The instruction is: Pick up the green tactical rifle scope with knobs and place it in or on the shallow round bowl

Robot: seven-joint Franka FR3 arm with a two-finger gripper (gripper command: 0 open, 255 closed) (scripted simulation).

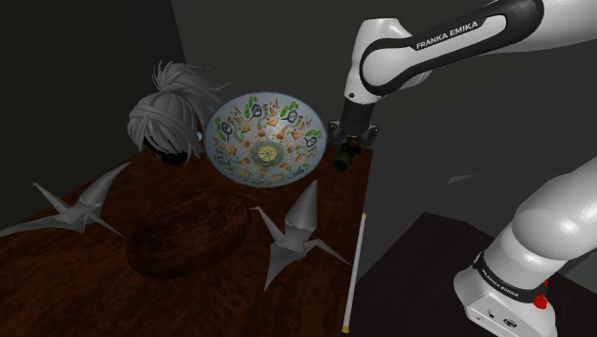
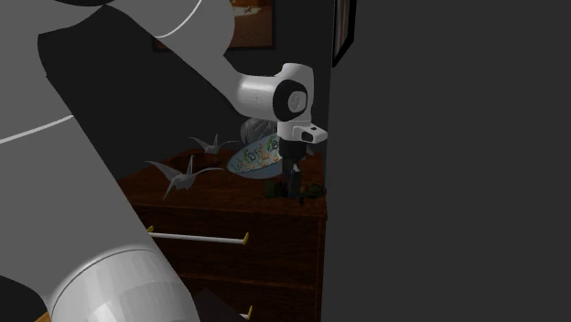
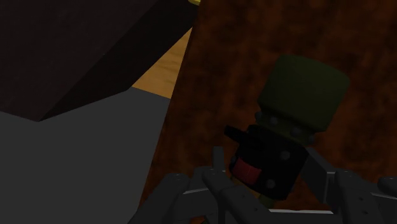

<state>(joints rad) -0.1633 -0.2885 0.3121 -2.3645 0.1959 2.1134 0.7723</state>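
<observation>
The gripper's (image 3: 267, 167) two fingers are open, one on each side of the green scope (image 3: 299, 89) lying between them on the brown top (image 3: 254, 51). The top's edge is just past one finger. If they squeeze badly, the round scope could roll out and fall off, missing the bowl (image 1: 266, 139).

In the shoulder view, a shallow bowl (image 1: 143, 254) sits in the middle of the worktop (image 1: 191, 299). The left crane (image 1: 81, 206) stands to its left and the right crane (image 1: 292, 235) just to its right. Behind it a tilted bowl (image 1: 266, 139) stands on its edge, with a wig (image 1: 177, 110) just left of that. The scope (image 1: 342, 159) is at the worktop's far right edge, beside the tilted bowl and directly under the gripper (image 1: 350, 144).
</observation>
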